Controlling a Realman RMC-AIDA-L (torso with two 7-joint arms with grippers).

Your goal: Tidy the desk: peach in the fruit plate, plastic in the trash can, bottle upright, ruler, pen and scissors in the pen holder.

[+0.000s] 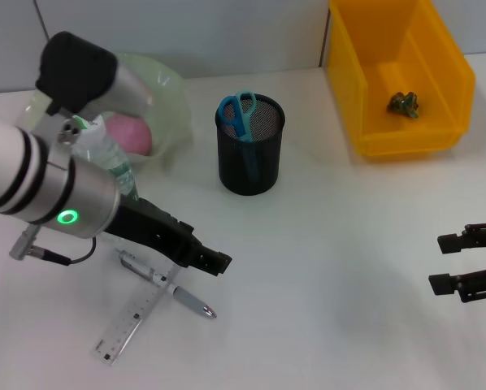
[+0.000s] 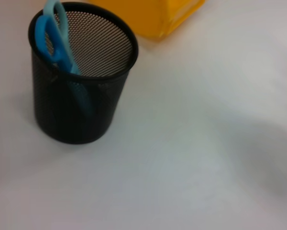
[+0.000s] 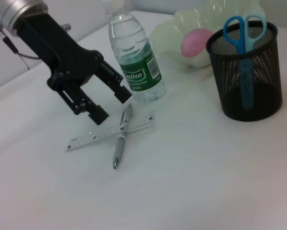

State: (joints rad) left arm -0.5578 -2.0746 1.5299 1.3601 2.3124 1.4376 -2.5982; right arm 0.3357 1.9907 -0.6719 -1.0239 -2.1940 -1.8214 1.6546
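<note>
My left gripper (image 1: 217,261) (image 3: 109,104) hovers open just above the pen (image 1: 174,288) (image 3: 120,139), which lies across the clear ruler (image 1: 133,321) (image 3: 93,139) on the desk (image 1: 324,325). The bottle (image 3: 136,62) stands upright behind them, mostly hidden by my left arm in the head view. The peach (image 1: 129,134) (image 3: 196,42) rests in the fruit plate (image 1: 170,97) (image 3: 174,26). The scissors (image 1: 239,114) (image 2: 54,43) (image 3: 242,33) stand in the pen holder (image 1: 251,162) (image 2: 71,110) (image 3: 251,91). The crumpled plastic (image 1: 405,103) lies in the trash can (image 1: 397,138) (image 2: 153,14). My right gripper (image 1: 442,262) sits open at the right edge.
The wall runs close behind the fruit plate and trash can. My left arm's thick forearm (image 1: 40,187) and its cable (image 1: 72,258) hang over the desk's left side. White tabletop stretches between the pen holder and my right gripper.
</note>
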